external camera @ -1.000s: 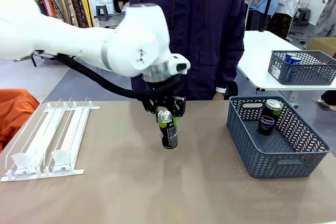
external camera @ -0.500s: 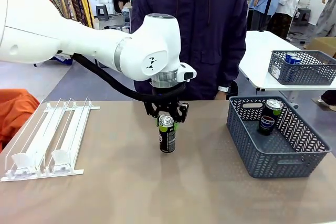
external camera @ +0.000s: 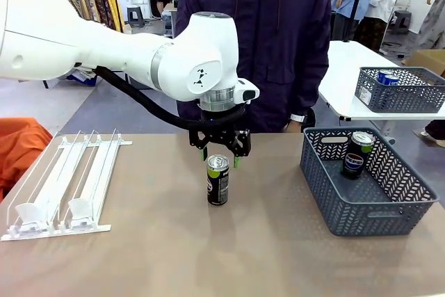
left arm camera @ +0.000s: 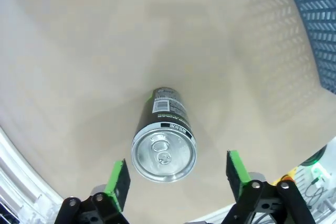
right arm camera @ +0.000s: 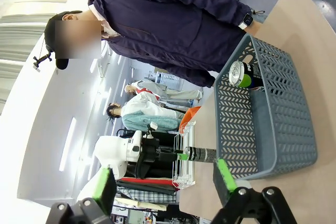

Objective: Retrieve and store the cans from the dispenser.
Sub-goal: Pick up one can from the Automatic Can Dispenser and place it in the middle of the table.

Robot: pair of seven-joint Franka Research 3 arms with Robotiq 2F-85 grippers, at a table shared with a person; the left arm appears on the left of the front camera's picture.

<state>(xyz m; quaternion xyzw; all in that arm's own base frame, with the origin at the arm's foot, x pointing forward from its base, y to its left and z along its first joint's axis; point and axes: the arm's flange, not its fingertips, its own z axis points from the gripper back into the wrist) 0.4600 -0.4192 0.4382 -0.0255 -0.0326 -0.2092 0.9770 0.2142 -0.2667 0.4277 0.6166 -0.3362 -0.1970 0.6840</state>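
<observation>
A black can [external camera: 217,180] with a green-and-white label stands upright on the table's middle, on its own. My left gripper [external camera: 220,154] hangs just above its silver top, open, green pads clear of it. In the left wrist view the can [left arm camera: 164,145] sits below and between the spread fingers [left arm camera: 118,181]. The white railed dispenser [external camera: 62,182] lies at the left with its lanes bare. Another can [external camera: 356,152] stands inside the dark grey basket [external camera: 410,203] at the right. My right gripper [right arm camera: 164,184] is open on nothing, facing the basket [right arm camera: 273,140] and the can in it [right arm camera: 241,74].
A person in a dark jacket stands at the far edge, right behind the left arm. A second grey basket [external camera: 401,92] holding a blue can rests on a white table at the back right. Orange cloth lies off the table's left side.
The left gripper lowered the black can onto the table, opened and let it go, then rose slightly above it. The can now stands free.
</observation>
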